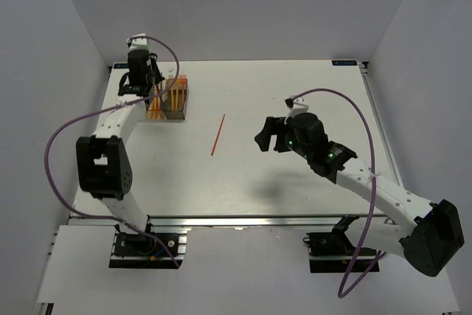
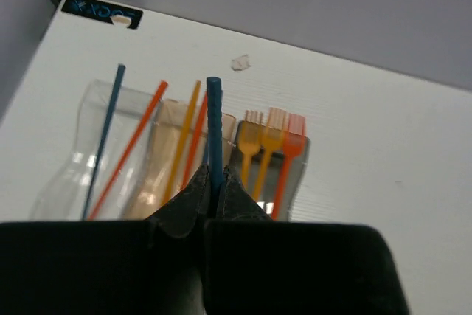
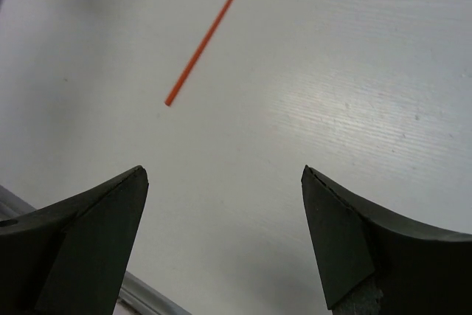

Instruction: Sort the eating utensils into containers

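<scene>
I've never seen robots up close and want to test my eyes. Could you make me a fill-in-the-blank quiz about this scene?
The left fingers are shut on a ribbed stick coloured dark ___.
The right fingers stand ___, holding nothing.
The red stick lies flat on the ___.
The smoky grey box holds only ___.
Missing words: blue; open; table; forks.
</scene>
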Controlling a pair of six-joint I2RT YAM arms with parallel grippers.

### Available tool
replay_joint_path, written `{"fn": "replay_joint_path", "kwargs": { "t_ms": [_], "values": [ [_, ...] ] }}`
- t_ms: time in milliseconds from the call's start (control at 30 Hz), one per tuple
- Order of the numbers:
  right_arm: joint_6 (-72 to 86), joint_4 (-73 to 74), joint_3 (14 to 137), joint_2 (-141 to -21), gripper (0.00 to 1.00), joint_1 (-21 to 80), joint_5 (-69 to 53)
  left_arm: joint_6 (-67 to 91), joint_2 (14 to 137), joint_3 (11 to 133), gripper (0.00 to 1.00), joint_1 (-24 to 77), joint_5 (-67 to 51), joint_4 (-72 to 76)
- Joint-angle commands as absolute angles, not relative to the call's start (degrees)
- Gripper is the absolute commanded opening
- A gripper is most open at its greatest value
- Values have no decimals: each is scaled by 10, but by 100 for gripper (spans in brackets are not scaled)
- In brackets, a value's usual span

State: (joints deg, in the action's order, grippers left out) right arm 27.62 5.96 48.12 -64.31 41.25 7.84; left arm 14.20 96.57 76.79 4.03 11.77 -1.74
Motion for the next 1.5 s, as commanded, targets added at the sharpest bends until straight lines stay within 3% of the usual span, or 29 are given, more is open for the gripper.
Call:
{"fn": "replay_joint_path", "kwargs": {
  "t_ms": [0, 367, 800, 967, 1000, 1033, 1133, 1167, 1267, 1467],
  "values": [
    [229, 91, 455, -614, 89, 412, 94, -45, 1033, 857, 0, 30, 117, -70],
    [195, 69, 411, -614, 89, 412, 60, -49, 1164, 981, 0, -65, 33, -50],
    [202, 32, 432, -707, 89, 412, 19, -77, 1233, 998, 0, -106, -29, -42],
    [200, 34, 439, -715, 89, 412, 25, -72, 1251, 964, 6, -108, -41, -4],
    [200, 34, 439, -716, 89, 412, 25, -71, 1252, 961, 11, -108, -41, -4],
    [200, 34, 445, -719, 89, 412, 26, -70, 1251, 957, 31, -108, -37, 11],
    [204, 39, 460, -729, 89, 412, 26, -69, 1233, 953, 60, -108, -20, 11],
    [205, 38, 466, -733, 89, 412, 24, -64, 1224, 951, 75, -108, -14, 12],
    [221, 36, 496, -764, 89, 412, 25, -42, 1172, 943, 97, -108, 25, 17],
    [264, 54, 629, -913, 89, 416, 31, 24, 1048, 928, 98, -107, 34, 3]
  ]
}}
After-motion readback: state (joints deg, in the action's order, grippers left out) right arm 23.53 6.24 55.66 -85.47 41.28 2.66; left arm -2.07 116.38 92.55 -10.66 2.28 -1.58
